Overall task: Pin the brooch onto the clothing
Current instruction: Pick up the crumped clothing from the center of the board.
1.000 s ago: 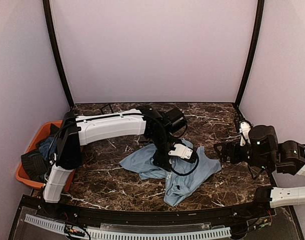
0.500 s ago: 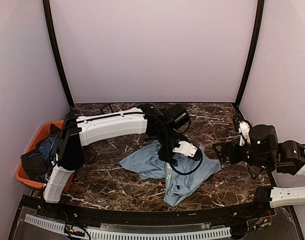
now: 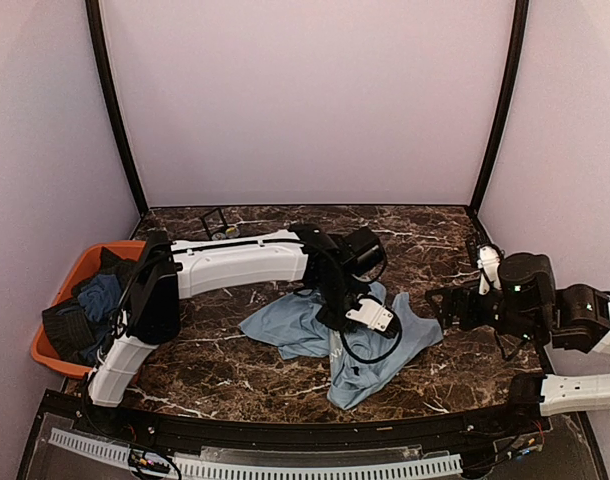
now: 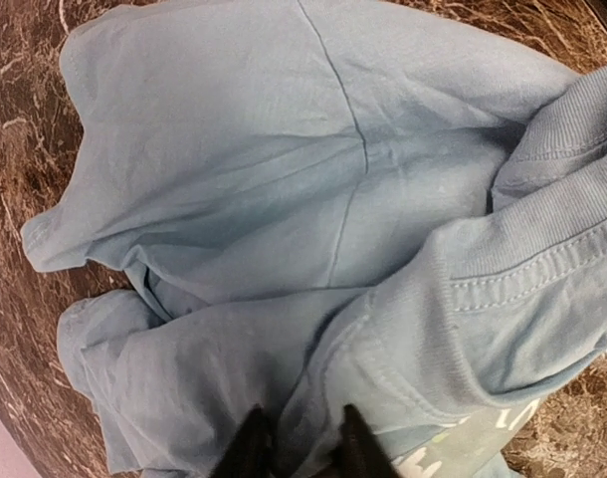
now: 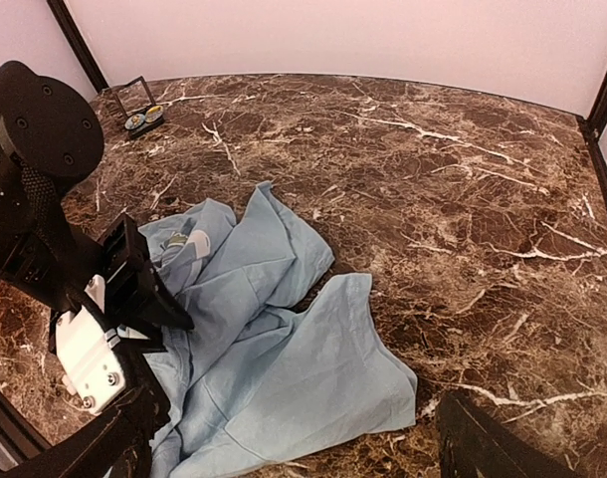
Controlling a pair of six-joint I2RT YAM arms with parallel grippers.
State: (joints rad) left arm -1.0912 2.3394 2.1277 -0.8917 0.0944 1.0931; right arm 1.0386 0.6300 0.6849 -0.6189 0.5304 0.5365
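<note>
The crumpled light blue fabric T-shirt (image 3: 280,328) lies mid-way across the dark marble surface (image 3: 435,235), toward its near edge. It is soft, limp and light (it bunches), so best taken at the ribbed collar. The left tool (image 4: 302,453) straddles a fold, but I cannot tell if it grips. The right tool (image 3: 443,305) gapes wide near the right edge.
</note>
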